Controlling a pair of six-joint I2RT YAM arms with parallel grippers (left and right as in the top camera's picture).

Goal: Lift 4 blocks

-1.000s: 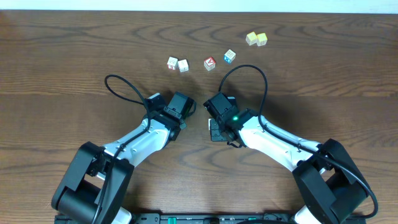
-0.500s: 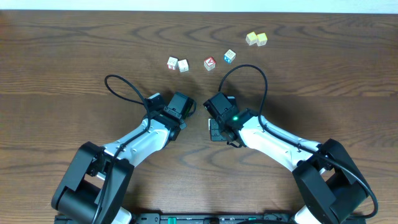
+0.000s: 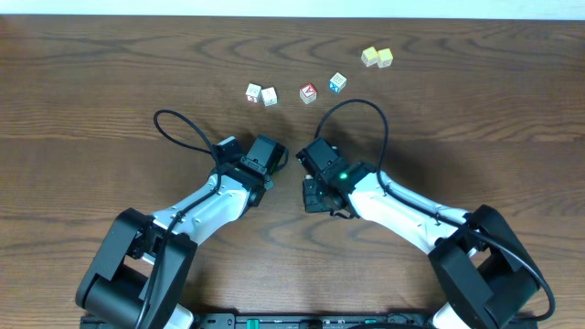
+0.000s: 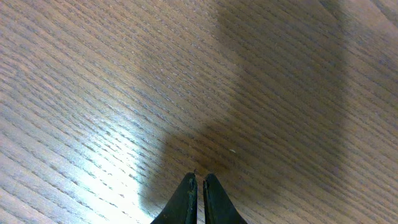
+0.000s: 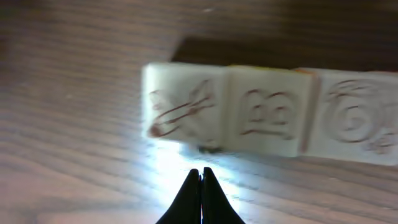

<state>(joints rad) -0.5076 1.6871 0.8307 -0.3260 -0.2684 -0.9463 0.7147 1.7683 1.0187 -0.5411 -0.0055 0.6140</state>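
In the right wrist view, three white blocks with faint printed marks stand side by side in a blurred row: one, a second, a third. My right gripper is shut and empty, its tips just short of the gap between the first two. Whether the row touches the table I cannot tell. From overhead the blocks are hidden under the arms; the right gripper and left gripper face each other mid-table. My left gripper is shut on nothing, over bare wood.
At the back of the wooden table lie two white cubes with pink-red edges, a red-faced cube, a blue-sided cube and two pale yellow cubes. Black cables loop beside each wrist.
The right gripper has shifted slightly left, toward the left arm. The left arm has not moved.
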